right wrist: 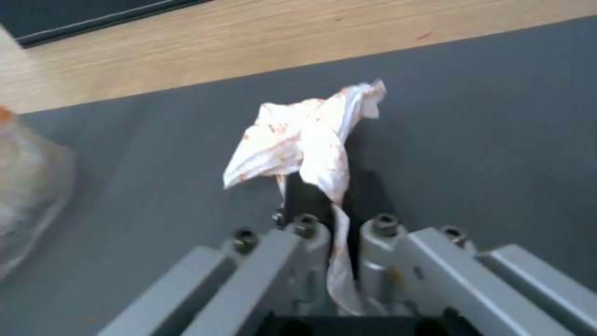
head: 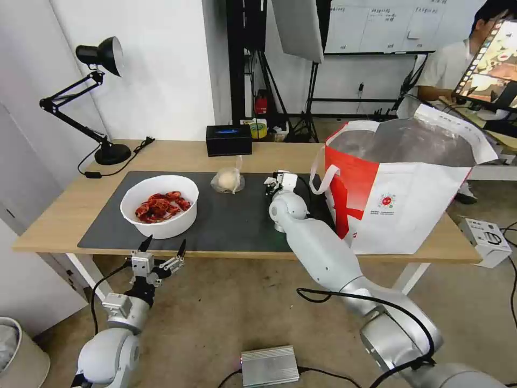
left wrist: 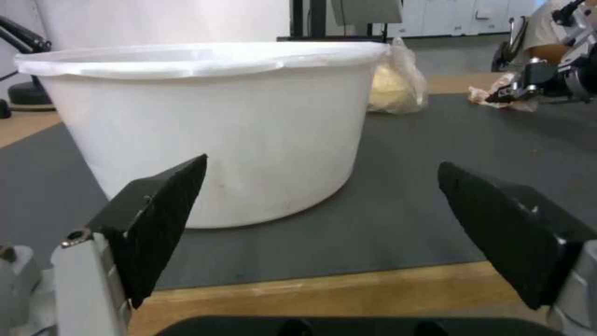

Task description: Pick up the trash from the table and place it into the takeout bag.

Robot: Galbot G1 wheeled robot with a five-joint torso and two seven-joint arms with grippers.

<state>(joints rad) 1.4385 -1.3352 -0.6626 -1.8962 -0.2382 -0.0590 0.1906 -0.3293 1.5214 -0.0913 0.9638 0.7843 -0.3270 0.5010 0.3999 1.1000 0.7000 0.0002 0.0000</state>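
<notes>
On the dark grey mat (head: 237,221) of the table (head: 177,153), my right gripper (head: 276,184) is shut on a crumpled white tissue (right wrist: 305,140) stained orange, just left of the takeout bag (head: 401,205). The tissue (left wrist: 491,95) runs down between the closed fingers (right wrist: 311,200). A white bowl of red shells (head: 160,207) stands at the mat's left, and a small clear bag with a pale lump (head: 229,180) lies behind the middle. My left gripper (head: 163,249) is open at the table's front edge, right before the bowl (left wrist: 205,126), with its fingers (left wrist: 156,224) apart and empty.
A black desk lamp (head: 99,97) stands at the table's back left and a black tissue box (head: 229,140) at the back middle. The takeout bag's mouth (head: 409,141) stands open, its foil lining showing. A grey box (head: 269,365) and cables lie on the floor.
</notes>
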